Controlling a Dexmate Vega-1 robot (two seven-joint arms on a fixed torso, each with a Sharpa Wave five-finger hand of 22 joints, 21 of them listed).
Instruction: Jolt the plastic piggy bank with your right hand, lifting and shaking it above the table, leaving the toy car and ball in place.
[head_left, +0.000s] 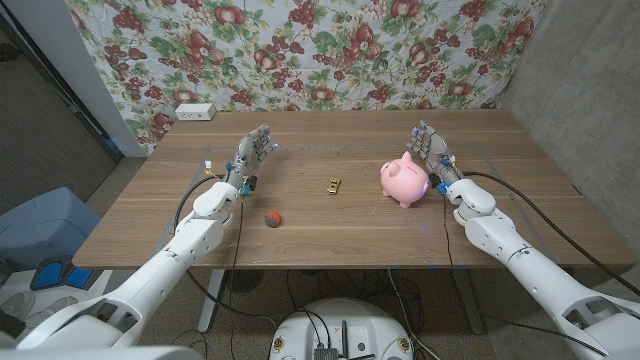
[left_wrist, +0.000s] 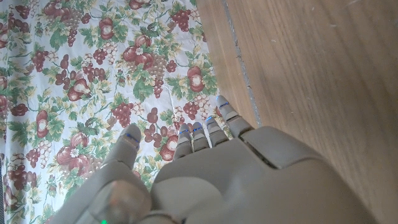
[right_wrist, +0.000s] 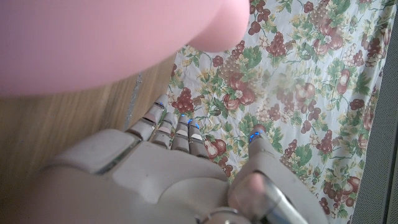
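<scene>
- The pig (head_left: 405, 180) is pink plastic and sits on the wooden table (head_left: 330, 235), right of centre, its snout toward the robot's left.
- The right hand (head_left: 434, 152) stands just beside the pig, on its right side, fingers spread and reaching up toward the far edge; it holds nothing. Whether the palm touches the pig cannot be told from the head view.
- In the right wrist view the pig (right_wrist: 112, 43) looms as a blurred pink mass close beside the right hand (right_wrist: 180, 180), whose fingers (right_wrist: 177, 134) are stretched out with the thumb set apart.
- The car (head_left: 332, 185), small and yellow, lies near the table's middle, left of the pig and apart from it.
- The ball (head_left: 271, 218), reddish, lies nearer the robot's edge, left of the car.
- The left hand (head_left: 252, 158) stands open on the left half of the table, fingers up and apart, empty, well away from the ball.
- The left wrist view shows the left hand (left_wrist: 211, 180) with straight fingers (left_wrist: 199, 137) and nothing in it.
- A floral cloth (head_left: 300, 50) hangs behind the table; a white box (head_left: 194, 111) sits at its far left corner.
</scene>
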